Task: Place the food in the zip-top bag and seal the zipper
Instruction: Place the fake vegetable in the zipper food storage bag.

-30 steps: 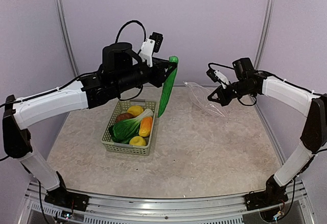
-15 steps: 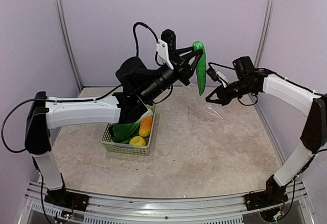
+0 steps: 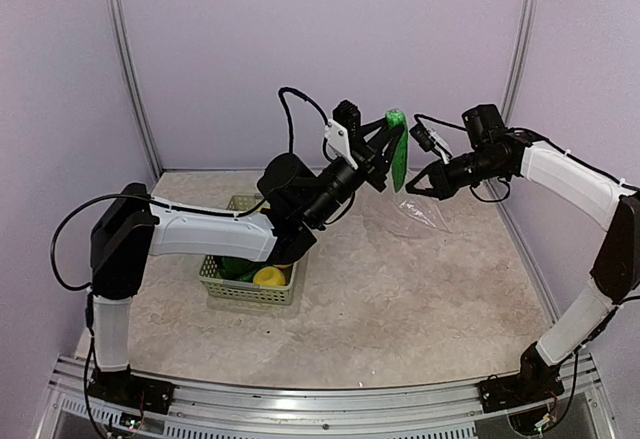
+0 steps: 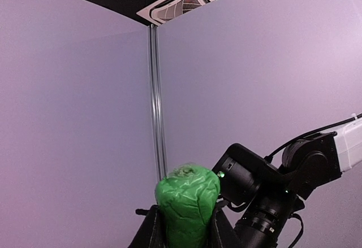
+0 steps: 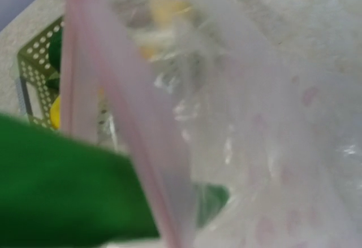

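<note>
Below and left of the left hand: a pale green basket point(image 3: 213, 279) sits on the desk point(image 3: 400, 299). A yellow lemon point(image 3: 268, 277) shows at its near end, with a sliver of green leafy piece point(image 3: 232, 263) beside it. The left arm crosses over the rest of the basket and hides the other food.
Left hand point(image 3: 388, 142): it is raised well above the desk, between the basket and the right hand. Its fingers point(image 4: 151, 232) are drawn in narrow on either side of the long green cucumber piece point(image 3: 398, 154).
Cucumber piece in the left hand: it is gripped near its upper end, and its length hangs down with a slight tilt. In the left wrist view its knobbly end point(image 4: 188, 200) stands out past the fingertips.
Right hand point(image 3: 414, 185): it is just right of the cucumber piece, near it and at about the height of the piece's lower end. The jaws are pinched fully together on the mouth edge of the zip-top bag point(image 3: 428, 215).
Bag below the right hand: it is clear and floppy, and droops from the pinch down to the desk.
Zipper point(image 5: 133, 140): in the right wrist view it is a pale pinkish strip, blurred, running from upper left to lower centre. The green piece point(image 5: 56, 191) lies against it on the left.
Cucumber tip and bag mouth: I cannot tell whether the tip is inside the mouth.
Through the bag: the basket point(image 5: 33, 61) and a lemon point(image 5: 55, 112) show, well away from the right hand.
</note>
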`<state>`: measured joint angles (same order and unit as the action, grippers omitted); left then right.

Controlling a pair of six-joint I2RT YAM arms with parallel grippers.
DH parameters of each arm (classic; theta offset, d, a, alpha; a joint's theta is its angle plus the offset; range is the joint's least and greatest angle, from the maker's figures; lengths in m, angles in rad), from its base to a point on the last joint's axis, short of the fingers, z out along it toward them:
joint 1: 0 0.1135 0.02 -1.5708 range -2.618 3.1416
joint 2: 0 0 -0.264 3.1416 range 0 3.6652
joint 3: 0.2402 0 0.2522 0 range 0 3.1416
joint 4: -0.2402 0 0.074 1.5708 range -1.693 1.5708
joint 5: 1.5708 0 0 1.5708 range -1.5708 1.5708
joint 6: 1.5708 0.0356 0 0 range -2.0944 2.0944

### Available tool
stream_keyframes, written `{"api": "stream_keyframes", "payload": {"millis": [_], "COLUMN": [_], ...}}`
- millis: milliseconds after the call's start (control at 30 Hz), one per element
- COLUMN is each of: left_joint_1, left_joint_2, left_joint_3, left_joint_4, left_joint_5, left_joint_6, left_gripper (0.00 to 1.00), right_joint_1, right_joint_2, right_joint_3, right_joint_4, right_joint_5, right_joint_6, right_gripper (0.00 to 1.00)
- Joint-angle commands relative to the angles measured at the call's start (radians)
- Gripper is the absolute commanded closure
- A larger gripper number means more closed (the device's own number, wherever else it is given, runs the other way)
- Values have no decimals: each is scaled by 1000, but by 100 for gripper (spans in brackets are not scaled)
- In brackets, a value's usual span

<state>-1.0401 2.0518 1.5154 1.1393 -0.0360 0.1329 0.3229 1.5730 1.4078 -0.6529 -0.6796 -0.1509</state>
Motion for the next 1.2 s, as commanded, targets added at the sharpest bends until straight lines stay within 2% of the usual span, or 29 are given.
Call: {"api": "stream_keyframes", "payload": {"millis": [0,133,233,333,467,633,867,1000,1167], "left_joint_1": [-4,-2,1,0,-12,-18,-35,-31,-26], "left_joint_2": [54,98,205,314,392,357,253,206,243], "left_joint_3": [-23,2,119,271,370,362,282,255,300], "left_joint_4": [132,200,274,278,278,278,278,280,278], "left_joint_5": [-83,-142,-246,-390,-430,-434,-405,-424,-443], "left_joint_6": [49,81,118,99,60,0,-31,-117,-129], "left_gripper": [100,100,100,100,100,100,100,100,100], "right_joint_1": [-36,-39,-39,-39,-40,-39,-39,-39,-39], "right_joint_2": [-67,-71,-79,-93,-96,-67,-69,-85,-97], "right_joint_3": [32,42,37,19,0,3,0,-32,-34], "right_joint_4": [-5,-8,7,33,71,83,75,93,96], "right_joint_5": [21,-14,-30,-22,2,5,114,128,113], "right_joint_6": [31,32,39,42,61,76,36,27,28], "right_gripper": [100,100,100,100,100,100,100,100,100]}}
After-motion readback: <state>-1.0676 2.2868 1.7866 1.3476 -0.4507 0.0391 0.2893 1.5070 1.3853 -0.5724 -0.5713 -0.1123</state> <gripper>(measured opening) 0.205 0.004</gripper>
